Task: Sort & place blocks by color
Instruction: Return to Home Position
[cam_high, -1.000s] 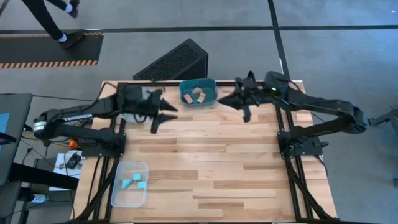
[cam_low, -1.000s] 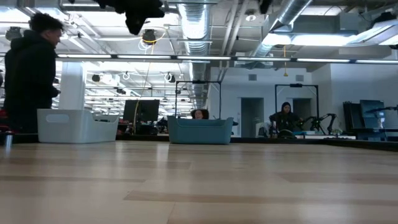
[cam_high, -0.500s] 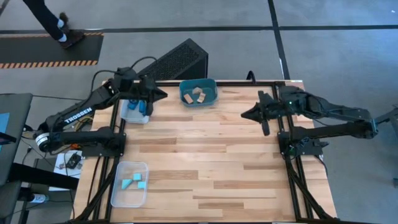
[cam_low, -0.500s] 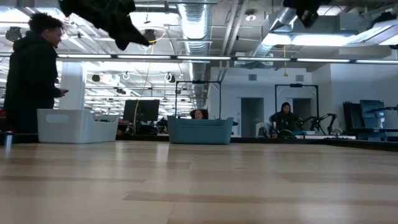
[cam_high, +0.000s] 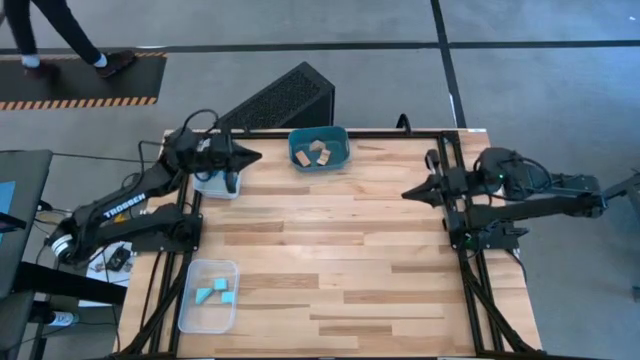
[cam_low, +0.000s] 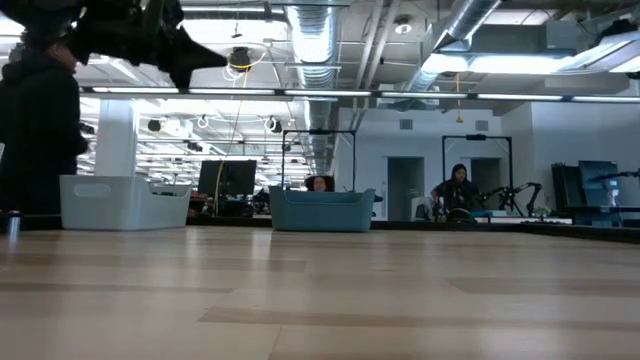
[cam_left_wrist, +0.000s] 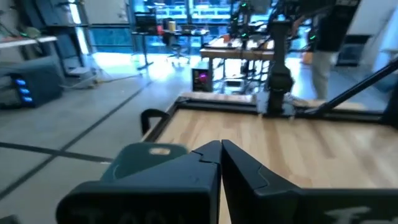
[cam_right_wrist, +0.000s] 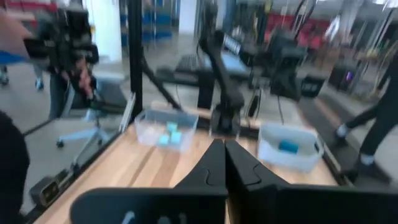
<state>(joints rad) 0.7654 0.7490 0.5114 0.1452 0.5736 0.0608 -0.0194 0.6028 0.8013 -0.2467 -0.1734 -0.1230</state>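
Tan wooden blocks (cam_high: 318, 152) lie in the teal tub (cam_high: 296, 160) at the table's far edge. Pale cyan blocks (cam_high: 215, 292) lie in a clear tray (cam_high: 190, 315) at the near left. A darker blue block (cam_right_wrist: 287, 147) sits in a second clear tray (cam_high: 210, 186) at the far left. My left gripper (cam_high: 256, 156) hangs shut above that tray's right side and points toward the tub. It shows shut in its wrist view too (cam_left_wrist: 221, 148). My right gripper (cam_high: 406, 192) is shut and held high at the table's right edge, pointing left (cam_right_wrist: 222, 148). Neither holds a block.
A black slanted box (cam_high: 280, 98) stands behind the table's far edge. The arms' black frames (cam_high: 462, 235) run along both side edges. A person's legs (cam_high: 60, 40) pass on the floor at the far left. The wooden tabletop (cam_high: 330, 260) lies bare between the arms.
My left gripper has swung from beside the teal tub toward the table's far-left corner, over the far clear tray, and has shut. My right gripper has drawn back from the tub toward the table's right edge. No block has moved.
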